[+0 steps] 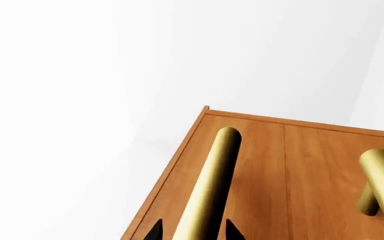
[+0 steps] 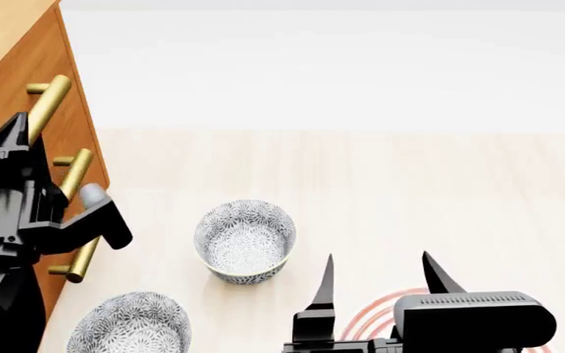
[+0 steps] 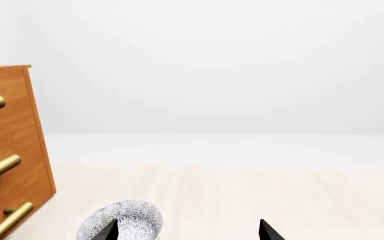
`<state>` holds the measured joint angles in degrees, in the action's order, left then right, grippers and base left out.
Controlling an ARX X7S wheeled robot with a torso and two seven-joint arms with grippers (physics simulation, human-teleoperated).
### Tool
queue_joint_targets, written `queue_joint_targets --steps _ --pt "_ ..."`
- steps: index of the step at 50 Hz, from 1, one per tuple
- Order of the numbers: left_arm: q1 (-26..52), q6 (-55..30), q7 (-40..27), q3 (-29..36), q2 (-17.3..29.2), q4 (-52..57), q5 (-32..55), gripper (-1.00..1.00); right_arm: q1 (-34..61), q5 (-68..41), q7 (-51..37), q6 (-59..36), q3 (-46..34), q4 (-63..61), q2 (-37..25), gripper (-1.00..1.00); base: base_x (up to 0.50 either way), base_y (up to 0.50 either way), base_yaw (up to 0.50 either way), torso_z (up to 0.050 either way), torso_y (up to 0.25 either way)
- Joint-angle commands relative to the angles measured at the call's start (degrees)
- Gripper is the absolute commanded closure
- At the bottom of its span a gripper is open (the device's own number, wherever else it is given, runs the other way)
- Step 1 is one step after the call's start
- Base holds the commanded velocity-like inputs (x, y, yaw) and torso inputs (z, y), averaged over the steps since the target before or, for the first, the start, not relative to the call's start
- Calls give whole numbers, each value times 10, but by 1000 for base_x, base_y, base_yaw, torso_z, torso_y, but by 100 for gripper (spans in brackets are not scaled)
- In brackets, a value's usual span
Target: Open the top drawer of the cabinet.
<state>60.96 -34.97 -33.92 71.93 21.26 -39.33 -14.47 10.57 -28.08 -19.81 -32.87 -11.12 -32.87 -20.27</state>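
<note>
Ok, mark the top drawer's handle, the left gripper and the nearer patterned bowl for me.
top drawer handle (image 2: 47, 108), head view, middle of the brass bar.
left gripper (image 1: 192, 231), left wrist view, midway between the black fingertips straddling the bar.
nearer patterned bowl (image 2: 130, 323), head view, inner patterned wall.

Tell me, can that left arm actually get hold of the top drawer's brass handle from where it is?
Probably yes. In the left wrist view the top drawer's handle runs between the left gripper's two dark fingers, which stand open on either side of it. Nothing sits between them, and the bowls lie away on the floor.
</note>
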Motion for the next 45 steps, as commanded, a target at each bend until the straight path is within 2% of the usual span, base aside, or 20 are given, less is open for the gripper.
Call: queue_joint_targets --steps 1,12,18,25,45 --pt "4 2 11 -17 -14 -21 -14 100 -2 2 8 0 13 -8 7 -100 0 0 0 0 0" --pt "2 -49 27 -16 9 65 -25 100 -6 0 7 3 13 -11 5 -100 1 0 0 0 0" --pt "21 -53 42 -19 -15 51 -19 100 -8 -2 4 2 13 -16 2 -100 0 0 0 0 0" --pt "22 -90 64 -7 -16 123 -31 100 -7 -3 2 0 12 -17 1 -100 3 0 -2 0 0" --pt "21 -112 84 18 -42 161 -46 100 -9 -3 6 14 8 -3 0 -100 0 0 -1 0 1"
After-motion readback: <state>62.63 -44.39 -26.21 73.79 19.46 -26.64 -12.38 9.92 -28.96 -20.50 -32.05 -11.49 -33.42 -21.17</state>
